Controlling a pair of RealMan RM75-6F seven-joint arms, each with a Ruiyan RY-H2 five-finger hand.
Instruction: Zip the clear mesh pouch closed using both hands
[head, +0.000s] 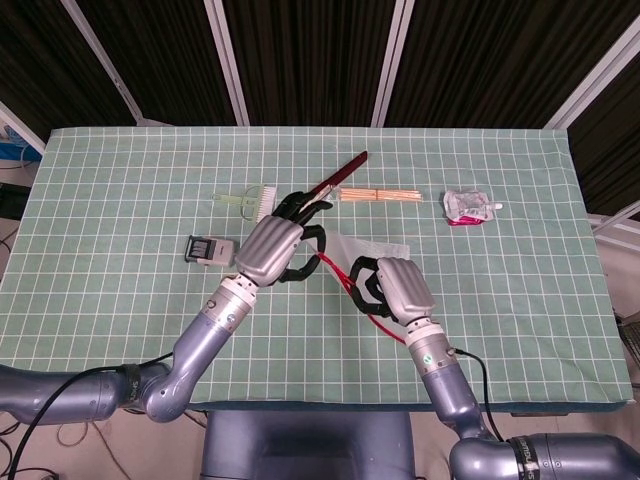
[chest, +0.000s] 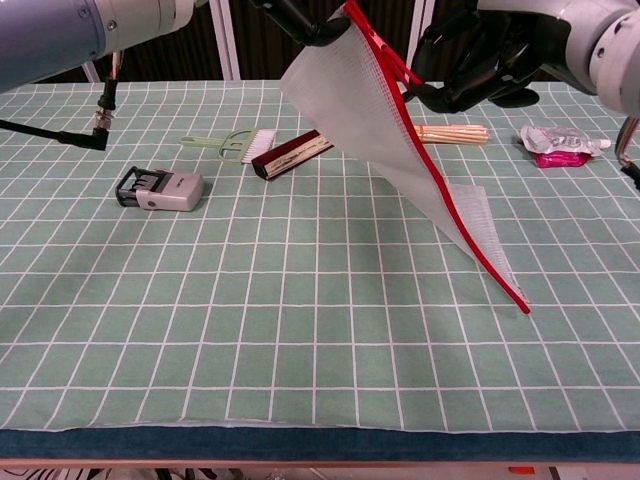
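The mesh pouch (chest: 385, 130) hangs in the air over the middle of the table (head: 120, 180), slanting down from its upper corner toward the robot's right, its red zipper edge (chest: 455, 225) running along the side facing the right arm and its low corner ending just above the green checked cloth (chest: 250, 300). The left hand (head: 272, 250) grips the raised corner, its dark fingers (chest: 300, 18) closed over the top of the mesh at the upper border of the chest view. The right hand (head: 395, 288) is curled shut around the red zipper pull (chest: 392, 62) just beside that corner, so the two hands sit close together on the same end of the pouch. Behind the pouch, near the far side of the table, lie a small brush (head: 248, 201), a long dark red case (chest: 292, 155) and a bundle of thin wooden sticks (head: 378, 195), all in a loose row; the case passes partly behind the left hand in the head view. A date stamp (head: 211, 250) sits to the left, well apart from the pouch, and a crumpled packet (head: 468, 207) lies near the right end. The near half of the cloth, up to the front edge (chest: 320, 432), holds only the grid pattern.
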